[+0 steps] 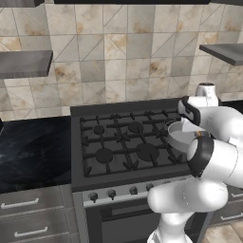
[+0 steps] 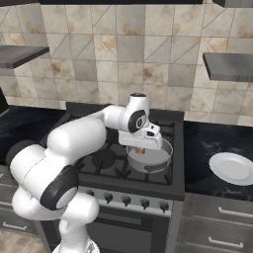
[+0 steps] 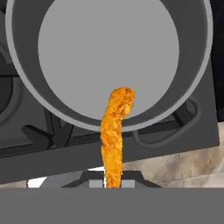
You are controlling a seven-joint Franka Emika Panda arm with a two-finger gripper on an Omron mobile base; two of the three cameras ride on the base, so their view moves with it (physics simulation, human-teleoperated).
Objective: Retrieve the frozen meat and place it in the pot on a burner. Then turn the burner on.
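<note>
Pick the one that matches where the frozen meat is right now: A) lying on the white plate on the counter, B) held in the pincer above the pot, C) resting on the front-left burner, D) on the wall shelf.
B: the orange frozen meat hangs from the shut pincer over the pot's pale inside, on the stove.

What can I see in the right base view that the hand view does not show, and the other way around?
Right base view alone: the white plate on the dark counter right of the stove, the row of knobs, the tiled wall and the grey shelves.
Hand view alone: the full pale inside of the pot, seen from above, and the frozen meat as a long orange strip, its tip past the pot's near rim.
Both: the pot on a stove burner, and the meat held shut in the pincer above it.
</note>
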